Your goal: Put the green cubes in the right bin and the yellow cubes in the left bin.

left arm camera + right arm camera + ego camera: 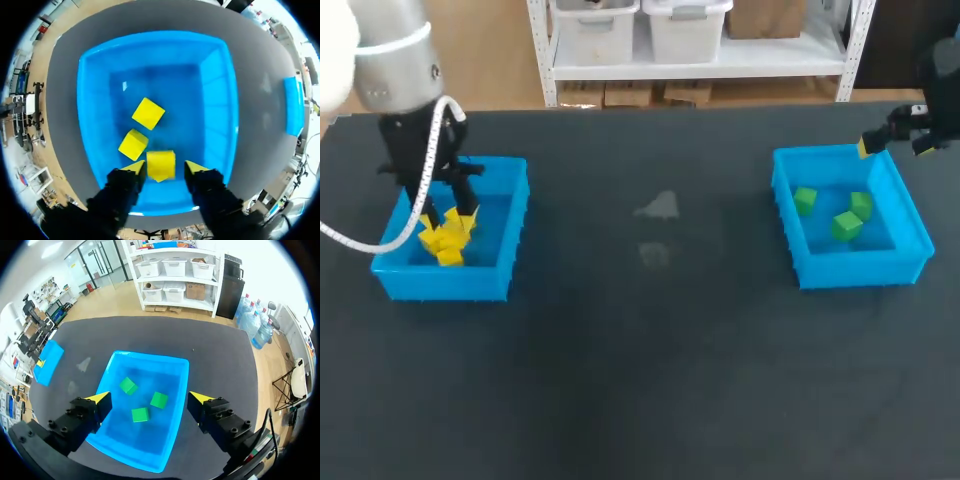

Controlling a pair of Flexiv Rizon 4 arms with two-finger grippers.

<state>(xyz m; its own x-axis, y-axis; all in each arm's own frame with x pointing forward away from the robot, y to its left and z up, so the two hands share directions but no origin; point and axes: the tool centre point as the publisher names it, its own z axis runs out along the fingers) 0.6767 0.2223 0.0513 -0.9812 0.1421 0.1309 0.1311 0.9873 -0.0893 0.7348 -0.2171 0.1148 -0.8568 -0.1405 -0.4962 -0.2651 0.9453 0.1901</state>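
Loosely, left end effector [163, 170] straddles yellow cube [161, 163].

Bright blue is seen on the left bin [445, 283] and right bin [865, 270] — yellow cubes [448, 243], green cubes [847, 226] — and dark grey on the table [650, 380].

Yellow cubes [450, 256] — partly hidden behind left claw [447, 213]; right arm [938, 85] cut off at edge.

Dark table [640, 400], pale smudges [660, 207] midway
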